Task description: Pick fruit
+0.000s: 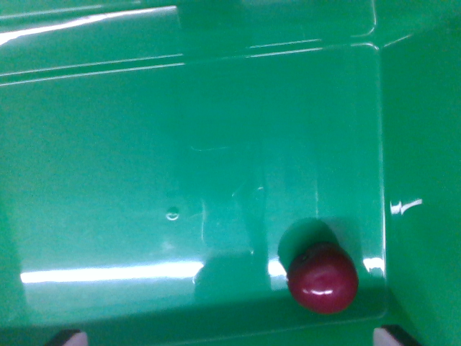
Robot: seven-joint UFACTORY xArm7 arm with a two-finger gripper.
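A small dark red round fruit lies on the floor of a green plastic bin, near the bin's corner at the wrist view's lower right. It casts a shadow up and to its left. Of my gripper only two dark fingertips show, at the bottom edge, one at the lower left and one at the lower right. They stand far apart with nothing between them. The fruit sits just above the bottom edge, closer to the right fingertip, untouched.
The bin's right wall rises steeply close to the fruit. Its far wall runs along the top with a ridged rim. Bright light reflections streak the glossy floor at the lower left.
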